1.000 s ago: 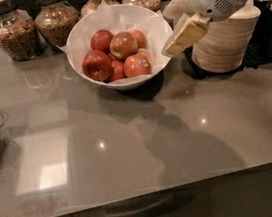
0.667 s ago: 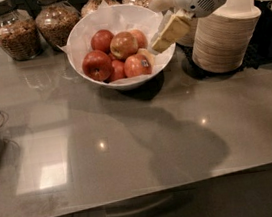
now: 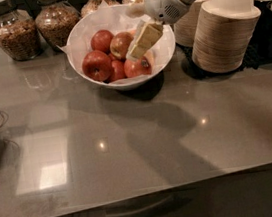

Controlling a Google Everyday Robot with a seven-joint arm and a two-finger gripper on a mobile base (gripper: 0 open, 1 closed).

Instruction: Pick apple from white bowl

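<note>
The round, dull red apple with a pale yellow-tan blush (image 3: pixel 120 45) is seen near the middle of the wide, glossy white bowl lined with crinkled paper (image 3: pixel 78 64), nestled among darker red apples (image 3: pixel 97 65). The cream-coloured gripper (image 3: pixel 142 41) is held tilted over the bowl, just beside the apple on its right; it stands open, and nothing is seen to be held. Stacks of beige paper bowls (image 3: pixel 226 32) are placed right of the bowl, and glass jars of grains (image 3: pixel 11 32) behind it, on the grey bench (image 3: pixel 141 145).
</note>
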